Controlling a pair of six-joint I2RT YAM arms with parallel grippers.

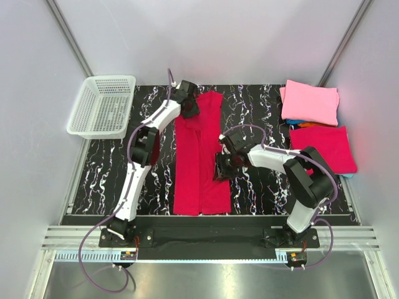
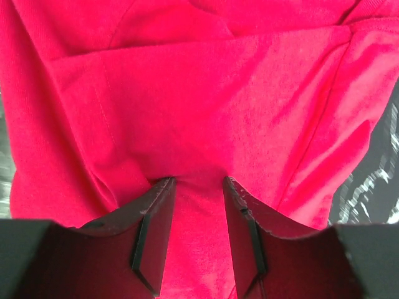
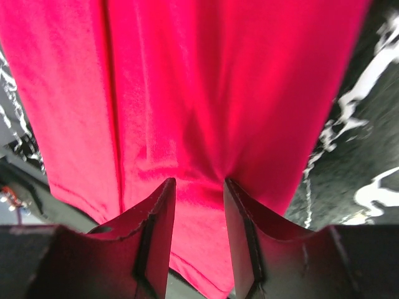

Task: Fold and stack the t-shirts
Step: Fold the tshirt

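Note:
A crimson-red t-shirt [image 1: 194, 184] lies lengthwise on the black marbled table [image 1: 106, 174], its sides folded in to make a long strip. My left gripper [image 1: 189, 107] is pressed down on its far left part near the collar. In the left wrist view the gripper [image 2: 198, 180] stands open, with flat red cloth [image 2: 206, 93] between the tips. My right gripper [image 1: 223, 167] rests on the shirt's right edge at mid length. It [image 3: 199, 182] is also open over the cloth [image 3: 187, 81].
At the back right, a folded pink t-shirt [image 1: 310, 103] lies beside a folded red one [image 1: 324, 146], with turquoise and orange edges [image 1: 298, 123] showing between them. A white mesh basket [image 1: 103, 106] stands at the back left.

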